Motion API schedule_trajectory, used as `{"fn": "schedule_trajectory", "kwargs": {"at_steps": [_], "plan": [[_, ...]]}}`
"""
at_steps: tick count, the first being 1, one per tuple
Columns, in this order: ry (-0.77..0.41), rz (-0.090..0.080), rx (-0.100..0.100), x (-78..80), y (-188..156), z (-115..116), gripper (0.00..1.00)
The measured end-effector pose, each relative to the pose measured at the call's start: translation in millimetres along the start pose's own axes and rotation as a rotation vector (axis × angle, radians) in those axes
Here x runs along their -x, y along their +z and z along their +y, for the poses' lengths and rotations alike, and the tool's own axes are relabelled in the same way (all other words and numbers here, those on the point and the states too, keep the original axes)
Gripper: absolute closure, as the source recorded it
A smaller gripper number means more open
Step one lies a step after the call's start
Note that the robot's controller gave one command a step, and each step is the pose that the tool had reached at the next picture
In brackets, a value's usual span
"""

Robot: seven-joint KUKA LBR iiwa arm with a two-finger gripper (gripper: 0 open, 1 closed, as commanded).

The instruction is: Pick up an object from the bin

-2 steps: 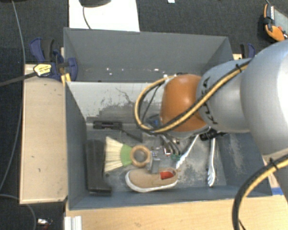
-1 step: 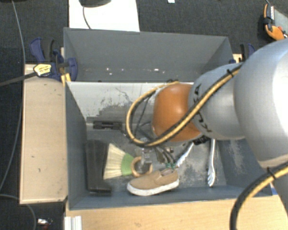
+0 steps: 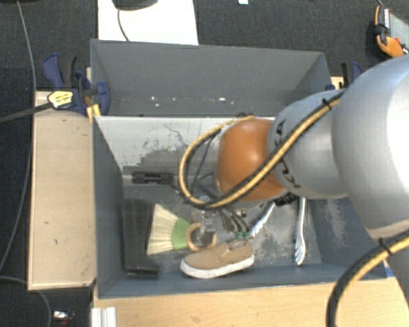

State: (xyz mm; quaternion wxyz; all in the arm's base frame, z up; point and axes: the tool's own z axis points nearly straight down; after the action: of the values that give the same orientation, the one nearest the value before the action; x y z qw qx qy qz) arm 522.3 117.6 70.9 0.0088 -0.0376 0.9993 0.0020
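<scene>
My gripper [image 3: 208,226] hangs low in the bin's front middle, under the arm's orange cover. It is just above the heel end of a tan shoe with a white sole [image 3: 218,259], which lies along the front wall. Left of the gripper lies a brush with pale bristles [image 3: 162,230] and a green handle [image 3: 182,234]; the handle end reaches up to the gripper. Whether the gripper touches the shoe or the brush is hidden.
A flat black rectangular thing [image 3: 138,237] lies along the left wall. A small black stick-like thing [image 3: 152,178] lies further back on the left. A long white thing [image 3: 300,230] lies on the right, partly under the arm.
</scene>
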Motion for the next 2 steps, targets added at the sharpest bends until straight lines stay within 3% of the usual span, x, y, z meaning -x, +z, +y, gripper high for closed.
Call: {"fn": "schedule_trajectory", "kwargs": {"at_steps": [1, 2], "plan": [[-0.024, 0.007, -0.001, -1.5, -90.8, 5.1, 1.0], [-0.015, 0.004, 0.0, -2.7, -100.0, 2.6, 0.0]]}}
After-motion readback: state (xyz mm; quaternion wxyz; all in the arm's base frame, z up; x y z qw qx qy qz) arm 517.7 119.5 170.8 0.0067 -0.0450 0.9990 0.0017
